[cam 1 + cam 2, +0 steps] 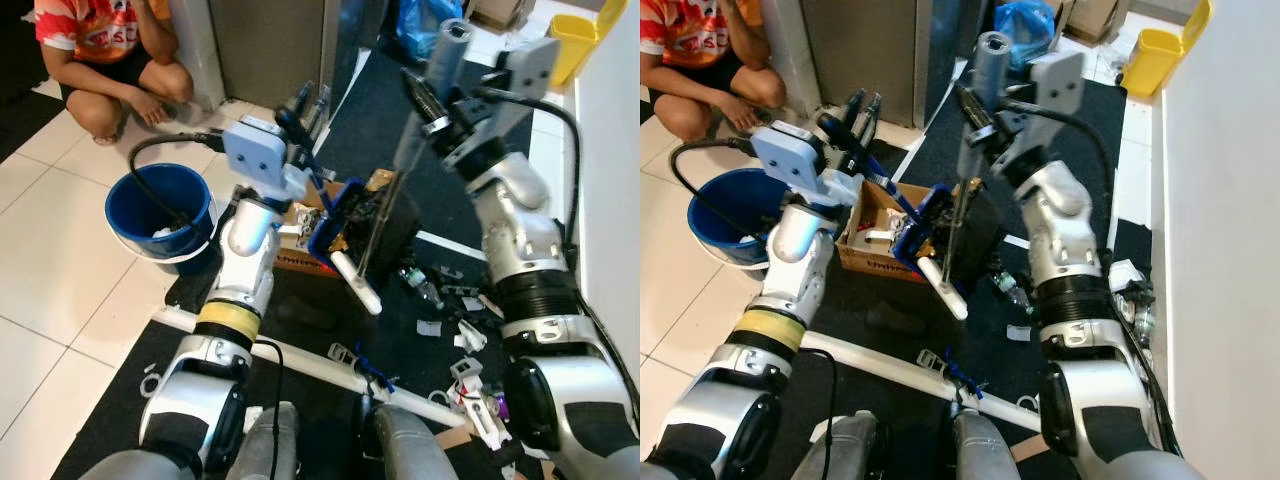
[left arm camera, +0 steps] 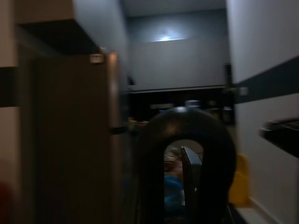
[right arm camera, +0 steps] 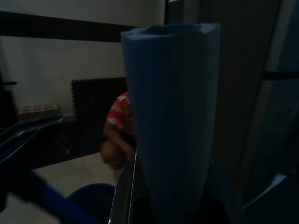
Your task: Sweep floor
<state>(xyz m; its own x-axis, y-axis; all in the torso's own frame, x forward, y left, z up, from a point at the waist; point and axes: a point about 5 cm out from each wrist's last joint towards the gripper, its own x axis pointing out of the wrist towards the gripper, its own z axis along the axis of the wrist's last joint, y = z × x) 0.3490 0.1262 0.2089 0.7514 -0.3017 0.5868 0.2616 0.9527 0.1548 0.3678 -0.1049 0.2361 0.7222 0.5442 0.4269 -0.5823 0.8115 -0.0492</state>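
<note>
Both jaws grip: right gripper (image 1: pixel 975 118) clamps the broom handle (image 3: pixel 173 116); left gripper (image 1: pixel 298 115) holds the dustpan (image 1: pixel 335 225), blurred at the wrist.

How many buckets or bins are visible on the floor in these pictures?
2. A blue bucket stands on the white tiles to the robot's left, near the crouching person. A yellow bin stands far ahead on the right, by the wall.
</note>
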